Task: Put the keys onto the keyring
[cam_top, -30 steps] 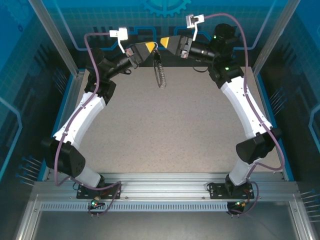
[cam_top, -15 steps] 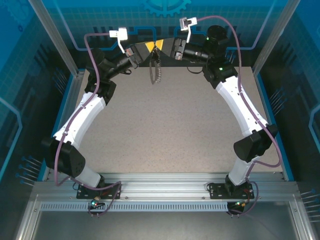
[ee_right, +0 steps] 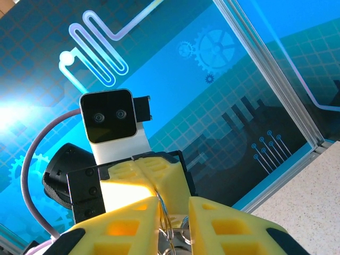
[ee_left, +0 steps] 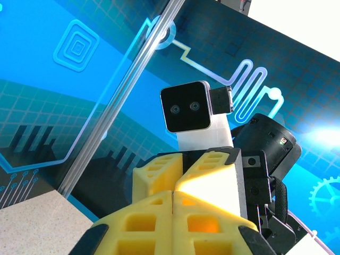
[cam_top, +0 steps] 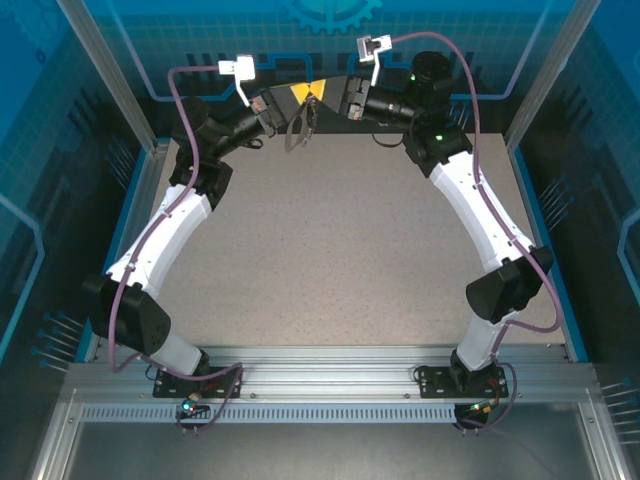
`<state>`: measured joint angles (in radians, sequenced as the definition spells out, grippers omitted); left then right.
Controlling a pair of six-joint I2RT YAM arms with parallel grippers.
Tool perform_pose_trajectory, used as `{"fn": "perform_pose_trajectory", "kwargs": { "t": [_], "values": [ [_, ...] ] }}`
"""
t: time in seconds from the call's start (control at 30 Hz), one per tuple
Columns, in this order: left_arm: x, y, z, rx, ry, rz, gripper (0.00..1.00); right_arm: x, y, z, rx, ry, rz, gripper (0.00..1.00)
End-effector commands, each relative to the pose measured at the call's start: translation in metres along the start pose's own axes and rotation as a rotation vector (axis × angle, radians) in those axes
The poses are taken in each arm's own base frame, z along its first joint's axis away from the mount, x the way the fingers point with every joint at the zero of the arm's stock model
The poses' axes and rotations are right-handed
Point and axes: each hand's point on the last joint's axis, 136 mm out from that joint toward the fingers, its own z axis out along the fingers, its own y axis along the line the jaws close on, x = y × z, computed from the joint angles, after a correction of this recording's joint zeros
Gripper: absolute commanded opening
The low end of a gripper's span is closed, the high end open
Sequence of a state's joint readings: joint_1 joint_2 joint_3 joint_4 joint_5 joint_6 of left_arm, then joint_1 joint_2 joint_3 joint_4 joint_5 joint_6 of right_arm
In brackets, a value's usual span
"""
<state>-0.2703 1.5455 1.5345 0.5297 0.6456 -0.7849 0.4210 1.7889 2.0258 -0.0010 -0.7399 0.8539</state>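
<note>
The left gripper (cam_top: 303,95) and the right gripper (cam_top: 319,92) meet tip to tip, raised above the far edge of the table (cam_top: 330,250).

In the left wrist view the left gripper (ee_left: 173,199) has its yellow fingers (ee_left: 143,223) pressed flat together, with only a thin seam between them. The tips of the right gripper (ee_left: 183,167) sit straight ahead of them, touching or nearly so.

In the right wrist view the right gripper (ee_right: 174,210) has its yellow fingers (ee_right: 127,226) a little apart, leaving a narrow gap. A thin silvery wire loop (ee_right: 164,219) runs out from the seam of the left gripper's tips (ee_right: 142,172) and down through that gap. It passes close to the inner face of one finger. I cannot tell whether the right fingers touch it.

In the top view the keyring (cam_top: 299,126) hangs in the air just below the meeting fingertips. It is a dark loop with its chain trailing down and slightly toward the left gripper's side, clear of the table. The closed left fingers carry it.

The key is too small to pick out among the hanging parts.
</note>
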Motion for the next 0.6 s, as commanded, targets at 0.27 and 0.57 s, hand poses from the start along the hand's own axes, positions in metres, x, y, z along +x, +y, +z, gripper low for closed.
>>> {"fn": "perform_pose_trajectory", "kwargs": {
  "t": [0.27, 0.57],
  "values": [
    [-0.010, -0.023, -0.002, 0.043, -0.041, 0.053, 0.00, 0.004, 0.005, 0.011, -0.055, 0.023, -0.003, 0.00],
    [-0.010, -0.022, 0.003, 0.043, -0.026, 0.059, 0.07, 0.002, 0.000, -0.006, -0.021, 0.043, -0.047, 0.00]
  ]
}}
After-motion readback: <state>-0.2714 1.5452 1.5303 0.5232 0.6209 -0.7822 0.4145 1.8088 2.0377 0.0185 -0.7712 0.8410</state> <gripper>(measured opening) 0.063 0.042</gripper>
